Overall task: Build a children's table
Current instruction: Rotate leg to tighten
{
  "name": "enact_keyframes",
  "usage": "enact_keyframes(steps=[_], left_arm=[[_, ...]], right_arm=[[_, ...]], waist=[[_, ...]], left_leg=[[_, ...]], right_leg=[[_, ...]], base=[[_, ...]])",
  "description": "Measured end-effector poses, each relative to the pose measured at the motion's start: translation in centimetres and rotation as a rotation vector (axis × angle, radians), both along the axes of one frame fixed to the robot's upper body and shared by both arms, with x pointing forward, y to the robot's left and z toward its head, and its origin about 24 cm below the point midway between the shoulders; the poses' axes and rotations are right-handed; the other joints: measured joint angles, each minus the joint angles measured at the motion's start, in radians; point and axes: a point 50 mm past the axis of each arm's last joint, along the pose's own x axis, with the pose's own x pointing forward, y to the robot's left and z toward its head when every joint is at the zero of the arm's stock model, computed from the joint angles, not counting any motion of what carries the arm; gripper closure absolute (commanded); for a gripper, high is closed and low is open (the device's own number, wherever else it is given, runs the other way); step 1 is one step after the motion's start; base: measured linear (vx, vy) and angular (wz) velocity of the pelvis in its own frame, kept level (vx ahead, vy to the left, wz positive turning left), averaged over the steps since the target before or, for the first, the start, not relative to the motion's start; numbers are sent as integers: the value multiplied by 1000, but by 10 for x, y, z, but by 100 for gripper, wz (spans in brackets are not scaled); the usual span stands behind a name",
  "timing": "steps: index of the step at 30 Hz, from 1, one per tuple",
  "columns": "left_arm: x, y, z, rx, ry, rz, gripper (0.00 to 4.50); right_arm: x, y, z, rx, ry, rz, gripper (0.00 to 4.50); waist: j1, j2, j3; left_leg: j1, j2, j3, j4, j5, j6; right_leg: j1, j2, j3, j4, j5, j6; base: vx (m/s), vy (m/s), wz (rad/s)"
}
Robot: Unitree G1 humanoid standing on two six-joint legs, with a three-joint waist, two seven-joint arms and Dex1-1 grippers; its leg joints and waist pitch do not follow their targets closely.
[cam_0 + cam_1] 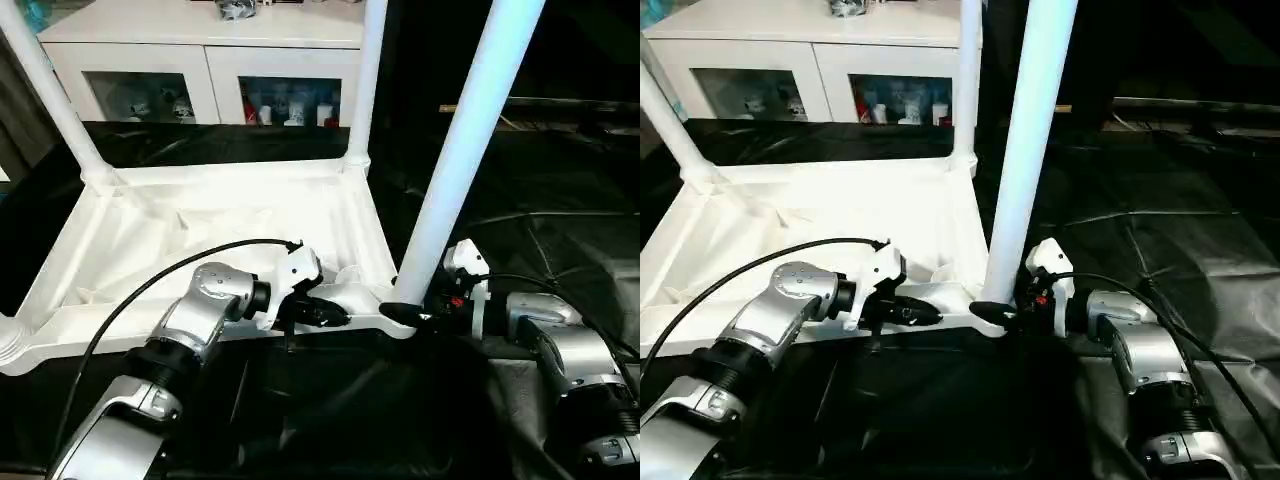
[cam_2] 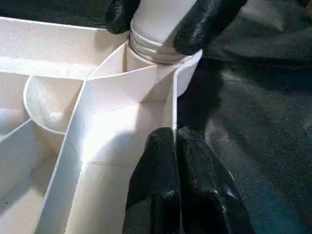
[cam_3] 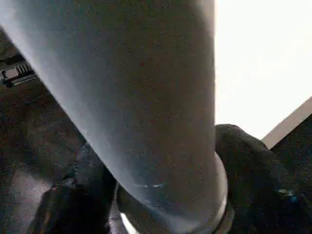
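We see the white plastic rectangular table top (image 1: 210, 225) lying upside down on the black sheet (image 1: 1200, 230), its ribbed underside facing up, in front of a white cabinet with glass-fronted compartments (image 1: 215, 60). Two long round white legs (image 1: 365, 80) stand in its far corner sockets. A third tapering white leg (image 1: 465, 150) stands tilted in the near right socket. Our right hand (image 1: 410, 315) is closed around this leg's base. Our left hand (image 2: 176, 146) pinches the top's near rim wall beside that socket.
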Motion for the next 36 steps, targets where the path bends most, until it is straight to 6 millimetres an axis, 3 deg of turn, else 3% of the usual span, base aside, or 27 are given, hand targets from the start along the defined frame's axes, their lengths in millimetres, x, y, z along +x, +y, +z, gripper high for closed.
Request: enact_keyframes(steps=[5,9,12,15,20,21,28,36], left_arm=[[0,-2,0,-2,0,-4,450],[4,-8,-4,-3,-26,74,450],[15,-20,-5,8,-67,218,450],[20,-35,-6,11,-82,305,450],[21,-44,-9,14,-83,359,450],[21,-44,-9,14,-82,359,450],[16,-41,-8,4,-67,284,450],[5,-17,-2,7,-32,87,450]], right_arm=[[-3,1,-1,3,5,1,187],[1,2,-6,5,-13,-128,191],[18,13,-13,21,-46,-402,192],[29,21,-15,27,-53,-603,193],[34,29,-18,20,-65,-720,193],[33,29,-19,23,-68,-721,137],[22,16,-17,44,-67,-557,76],[2,-7,-6,-30,-52,-158,76]], waist=[[10,0,0],[12,0,0],[-7,-2,0],[-15,-2,-1],[-23,-2,-1],[-25,-2,-1],[-23,-2,-1],[-10,-1,-1]], left_leg=[[0,0,0,0,1,2],[2,0,0,1,0,0],[5,0,0,2,0,-1],[7,-1,0,2,1,-1],[13,-2,0,1,0,-1],[14,-2,0,1,0,-1],[14,-2,0,-2,0,-1],[8,0,0,-5,1,0]], right_leg=[[0,0,0,0,0,0],[1,0,1,2,0,0],[3,0,2,2,1,-2],[5,0,2,1,0,0],[11,0,2,-1,-1,2],[12,0,2,-2,-1,2],[13,0,2,-2,0,0],[6,1,1,-2,-2,2]], base=[[0,0,0],[0,0,0],[0,0,0],[0,0,0],[0,0,0],[0,0,0],[0,0,0],[0,0,0]])
